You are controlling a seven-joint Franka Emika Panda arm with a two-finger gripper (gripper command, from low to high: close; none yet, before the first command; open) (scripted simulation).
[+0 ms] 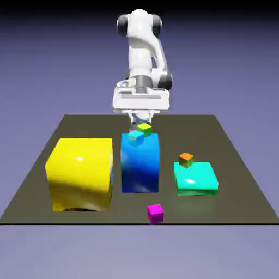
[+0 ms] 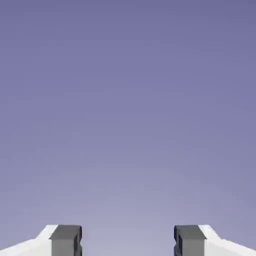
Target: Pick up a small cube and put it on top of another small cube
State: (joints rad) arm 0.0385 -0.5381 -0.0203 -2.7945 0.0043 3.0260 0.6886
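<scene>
The small cube (image 1: 155,213), tiny and glossy magenta, lies on the dark table near its front edge, far from my gripper. My gripper (image 1: 140,120) hangs behind the top of the tall blue block (image 1: 140,163). On that block's top sit a tiny yellow-green cube (image 1: 144,129) and a tiny cyan cube (image 1: 135,138), just in front of the fingers. In the hand view my gripper (image 2: 128,242) is open: the two grey fingertips (image 2: 66,240) stand wide apart with only the plain backdrop between them. No cube shows in that view.
A big yellow block (image 1: 80,173) stands at the exterior view's left, close beside the blue block. A flat teal block (image 1: 195,179) lies at the right with a tiny orange cube (image 1: 186,159) on its back corner.
</scene>
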